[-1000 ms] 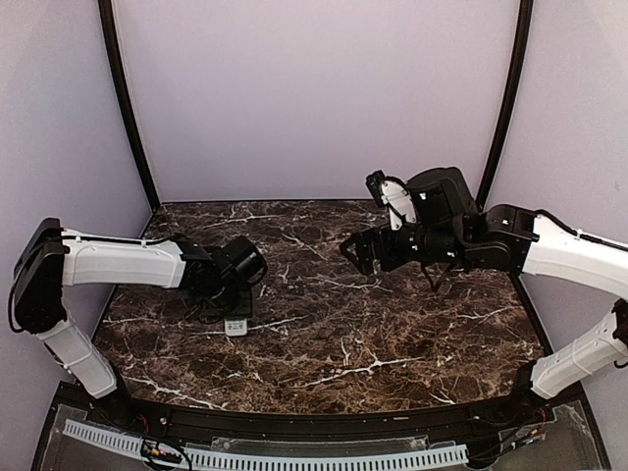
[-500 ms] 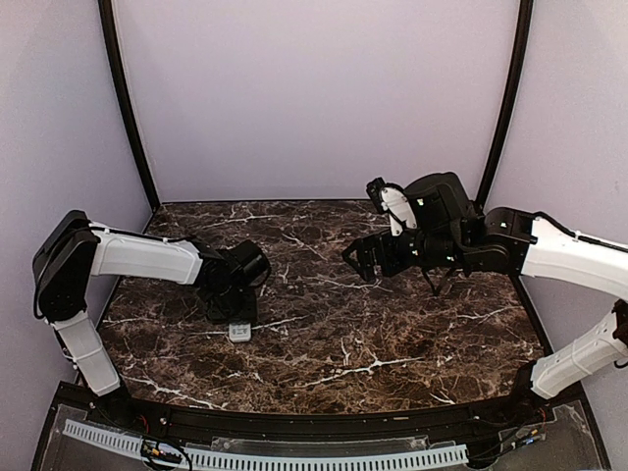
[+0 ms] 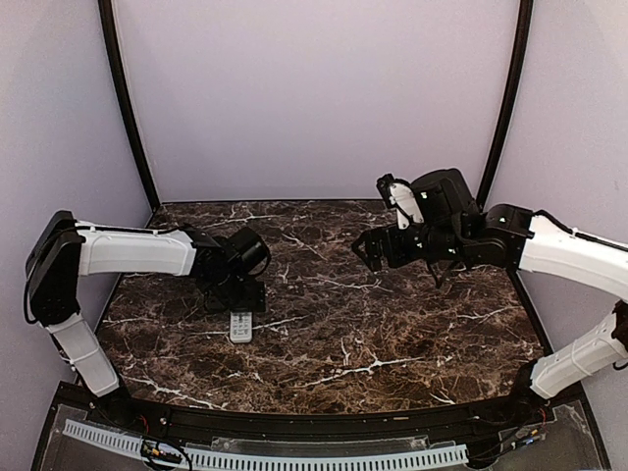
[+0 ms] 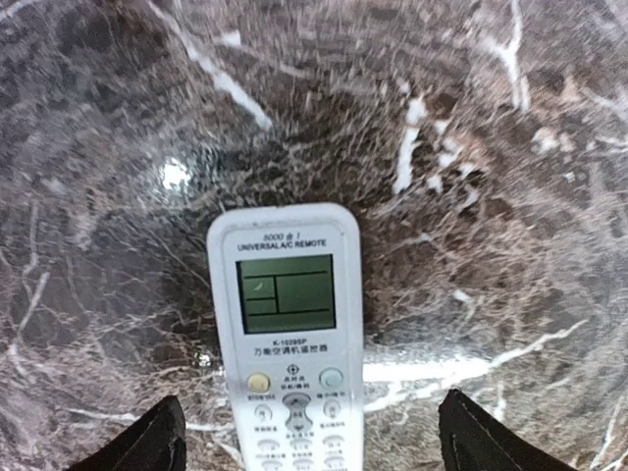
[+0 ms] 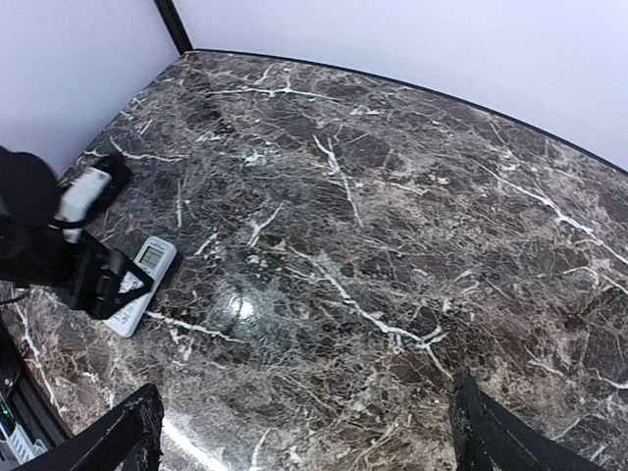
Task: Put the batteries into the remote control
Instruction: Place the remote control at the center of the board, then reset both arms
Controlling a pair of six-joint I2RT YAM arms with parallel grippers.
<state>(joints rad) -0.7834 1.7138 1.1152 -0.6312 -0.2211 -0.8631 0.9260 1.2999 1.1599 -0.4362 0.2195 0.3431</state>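
Nearest the front edge, the remote control (image 3: pixel 240 327) lay flat on the marble desk (image 3: pixel 392 343), screen and buttons up, so its battery recess presumably faced down. Just behind it, the left hand (image 3: pixel 238 296) had spread its fingers (image 4: pixel 152 442) wide and still hung partly over the remote, which it had half covered a second before with narrower jaws. It gripped nothing now, its tips standing apart on either side of the casing. That looked like a release, leaving the remote to be turned over before loading. Farther back on the right, the right hand (image 3: pixel 366 251) hovered above the desk, jaws fully apart and empty, only slightly shifted. No batteries showed in any view.
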